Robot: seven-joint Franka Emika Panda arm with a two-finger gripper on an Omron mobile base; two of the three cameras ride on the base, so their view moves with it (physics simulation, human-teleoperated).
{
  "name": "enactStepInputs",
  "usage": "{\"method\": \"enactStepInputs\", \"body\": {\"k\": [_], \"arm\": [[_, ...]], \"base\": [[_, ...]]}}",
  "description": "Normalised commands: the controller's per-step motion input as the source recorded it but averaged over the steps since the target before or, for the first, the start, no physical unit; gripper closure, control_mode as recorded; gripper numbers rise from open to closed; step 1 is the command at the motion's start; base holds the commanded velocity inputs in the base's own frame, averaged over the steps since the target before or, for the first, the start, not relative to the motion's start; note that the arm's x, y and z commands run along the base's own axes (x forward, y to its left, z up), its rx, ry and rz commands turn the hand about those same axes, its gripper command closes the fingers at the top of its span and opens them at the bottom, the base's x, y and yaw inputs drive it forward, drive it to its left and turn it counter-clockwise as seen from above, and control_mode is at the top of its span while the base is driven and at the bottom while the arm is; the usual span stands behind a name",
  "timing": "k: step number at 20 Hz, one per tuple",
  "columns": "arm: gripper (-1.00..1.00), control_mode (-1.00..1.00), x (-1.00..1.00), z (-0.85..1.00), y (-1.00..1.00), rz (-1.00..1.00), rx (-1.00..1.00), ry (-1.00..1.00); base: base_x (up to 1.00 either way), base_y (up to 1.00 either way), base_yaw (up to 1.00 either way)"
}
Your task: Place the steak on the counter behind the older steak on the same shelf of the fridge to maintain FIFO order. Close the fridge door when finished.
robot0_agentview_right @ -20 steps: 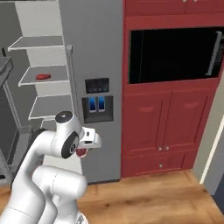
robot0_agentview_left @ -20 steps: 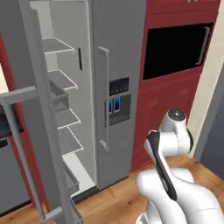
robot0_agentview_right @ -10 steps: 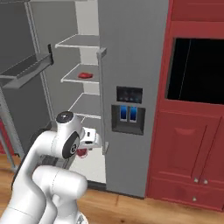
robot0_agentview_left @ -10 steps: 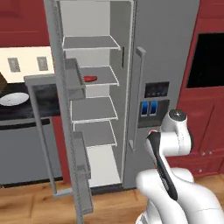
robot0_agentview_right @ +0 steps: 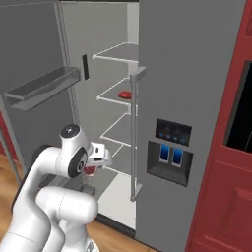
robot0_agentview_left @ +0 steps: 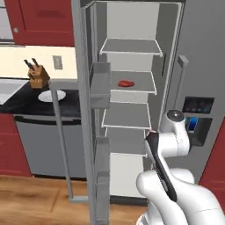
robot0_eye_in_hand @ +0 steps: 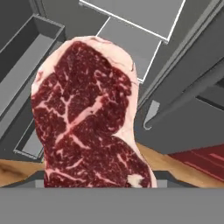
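A raw steak [robot0_eye_in_hand: 89, 113], dark red with pale marbling, is close in front of the hand camera, and my gripper [robot0_agentview_right: 93, 166] is shut on it, held low before the open fridge [robot0_agentview_left: 132, 52]. The same steak [robot0_agentview_right: 89, 171] shows as a red patch under the hand. An older steak [robot0_agentview_left: 126, 83] [robot0_agentview_right: 125, 94] lies on the second shelf from the top, near its front. The fridge door [robot0_agentview_left: 86, 110] stands open to the left with grey bins [robot0_agentview_left: 100, 85] on its inner face. Left of the fridge lies the black counter [robot0_agentview_left: 17, 100].
A white plate [robot0_agentview_left: 51, 95] and a knife block [robot0_agentview_left: 36, 74] stand on the counter. The fridge's other door, with the blue-lit dispenser [robot0_agentview_right: 170, 153], is shut on the right, its bar handle [robot0_agentview_right: 134, 133] beside the open compartment. Red cabinets [robot0_agentview_right: 231, 187] flank the fridge.
The whole picture has shifted as the base moved: the open fridge compartment now sits nearer and more central. The steak stays in the gripper and the older one has not moved.
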Motion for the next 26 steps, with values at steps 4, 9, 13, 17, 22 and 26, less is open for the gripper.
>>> {"method": "enactStepInputs", "body": {"k": [4,9,13,17,22,26], "arm": [[1.0,1.0,0.0,0.0,0.0,0.0,0.0,0.0],[1.0,1.0,0.0,0.0,0.0,0.0,0.0,0.0],[1.0,1.0,0.0,0.0,0.0,0.0,0.0,0.0],[1.0,1.0,0.0,0.0,0.0,0.0,0.0,0.0],[1.0,1.0,0.0,0.0,0.0,0.0,0.0,0.0],[1.0,-1.0,0.02,0.26,0.03,0.01,-0.02,-0.06]], "base": [[0.74,0.0,0.19],[0.72,0.02,0.03],[0.76,0.16,0.02],[0.63,0.24,0.0],[0.18,0.14,0.0],[0.01,0.02,0.0]]}}
